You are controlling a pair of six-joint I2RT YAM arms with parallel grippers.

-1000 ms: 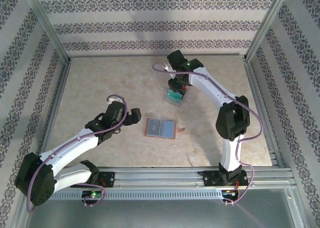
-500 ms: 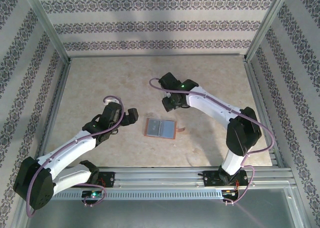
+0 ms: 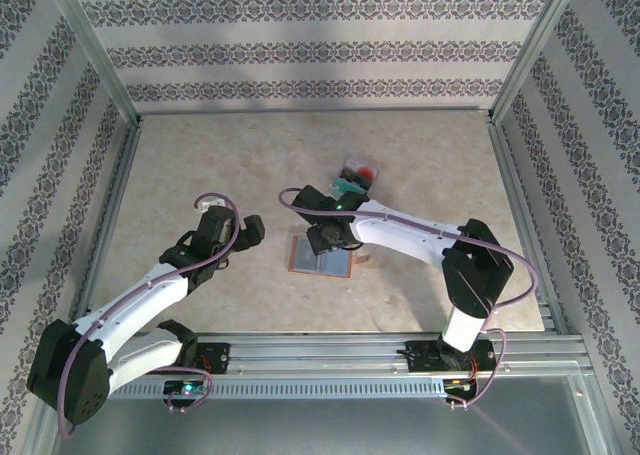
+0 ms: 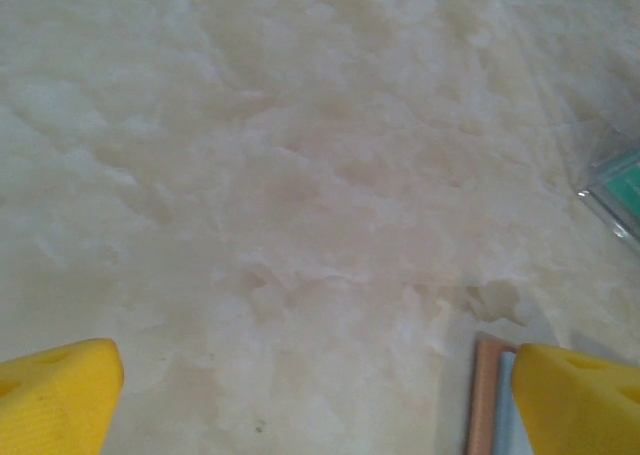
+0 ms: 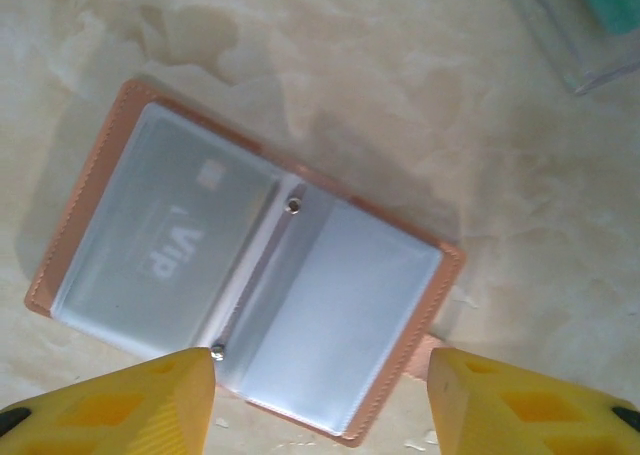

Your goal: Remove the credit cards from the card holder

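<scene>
The card holder point(image 5: 250, 285) lies open and flat on the table, brown leather edge around grey-blue clear pockets. A pale card marked VIP point(image 5: 170, 245) shows through one pocket; the other pocket looks empty. My right gripper point(image 5: 320, 405) hovers open just above the holder point(image 3: 338, 265), one yellow finger on each side of its near edge, and nothing is held. The left gripper point(image 4: 315, 400) is open over bare table left of the holder, whose brown edge point(image 4: 487, 395) sits by its right finger. A stack of removed cards point(image 3: 352, 183), teal and red, lies farther back.
The teal card stack point(image 5: 590, 25) sits at the top right of the right wrist view and at the right edge of the left wrist view point(image 4: 620, 185). Metal frame rails point(image 3: 520, 225) and patterned walls enclose the marble-look table point(image 3: 200, 165).
My right arm has swung from the card stack toward the near left and now hovers over the wallet. The left arm has drawn back a little toward the left.
</scene>
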